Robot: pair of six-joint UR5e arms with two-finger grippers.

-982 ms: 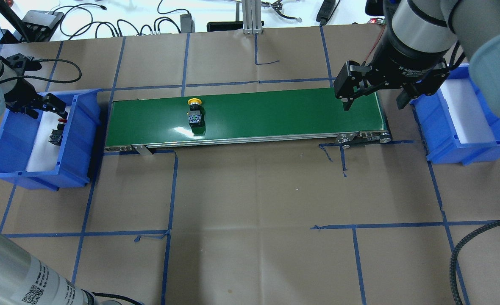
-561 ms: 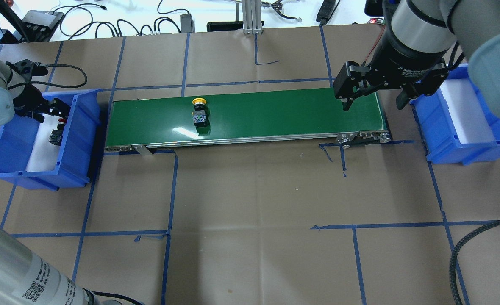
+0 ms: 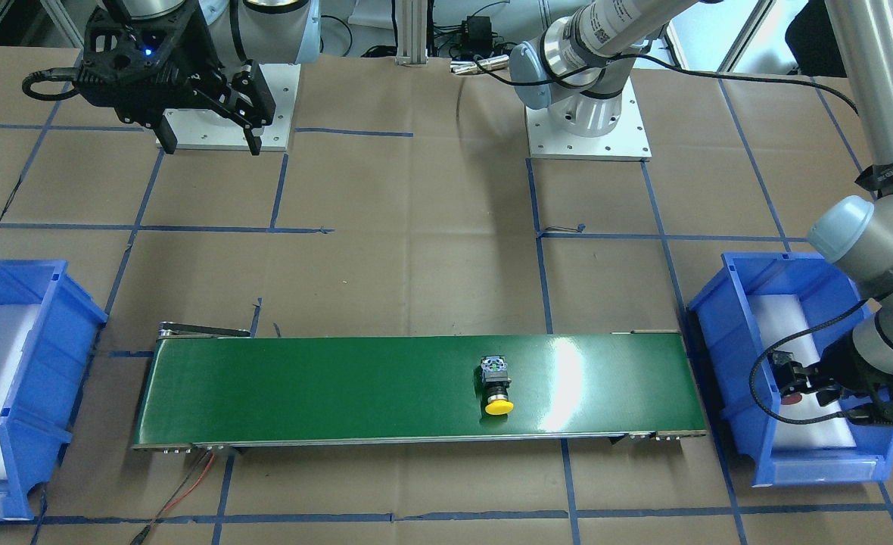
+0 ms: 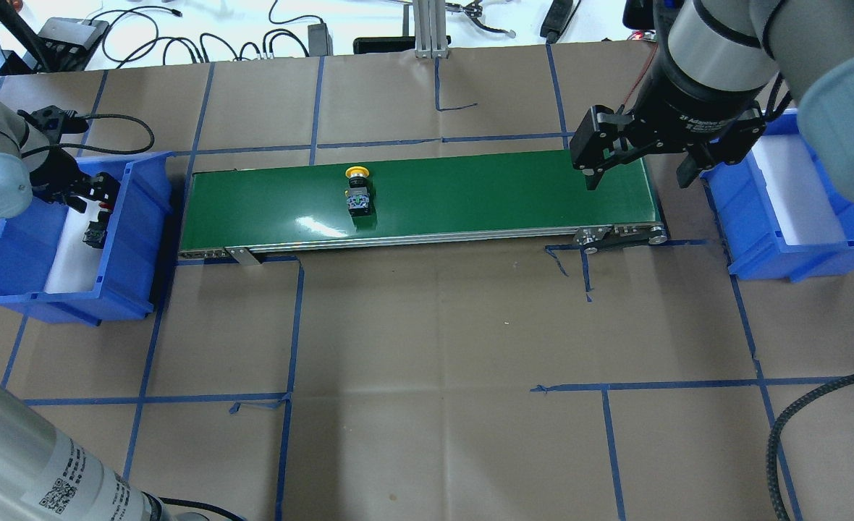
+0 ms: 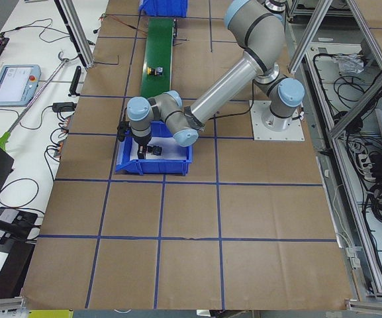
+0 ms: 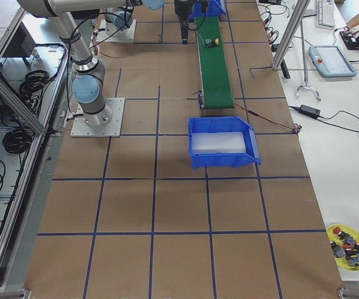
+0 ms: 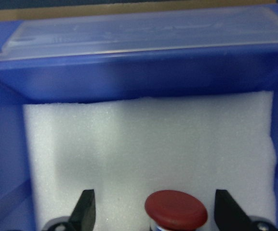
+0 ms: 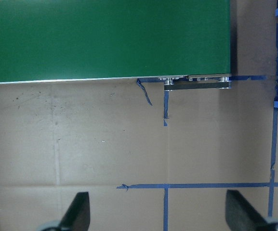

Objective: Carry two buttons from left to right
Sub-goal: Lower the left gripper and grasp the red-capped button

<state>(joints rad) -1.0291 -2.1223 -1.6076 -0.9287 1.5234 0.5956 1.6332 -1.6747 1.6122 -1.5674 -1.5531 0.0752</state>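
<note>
Left hand spread wide, straddling red-capped button in blue bin. Right hand wide, raised near conveyor end. Yellow-capped button lies on conveyor.

Silver tubular arms, pale blue joint caps, black fingers, braided black cable, QR label.

A robotics lab: taped table, green conveyor, teach pendant, tangled cables.

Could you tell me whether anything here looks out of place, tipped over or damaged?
Nothing looks damaged or spilled. Like the red-capped button in the bin, the yellow-capped button lies on its side on the green belt rather than upright, its cap pointing toward the belt edge away from the robot.
</note>
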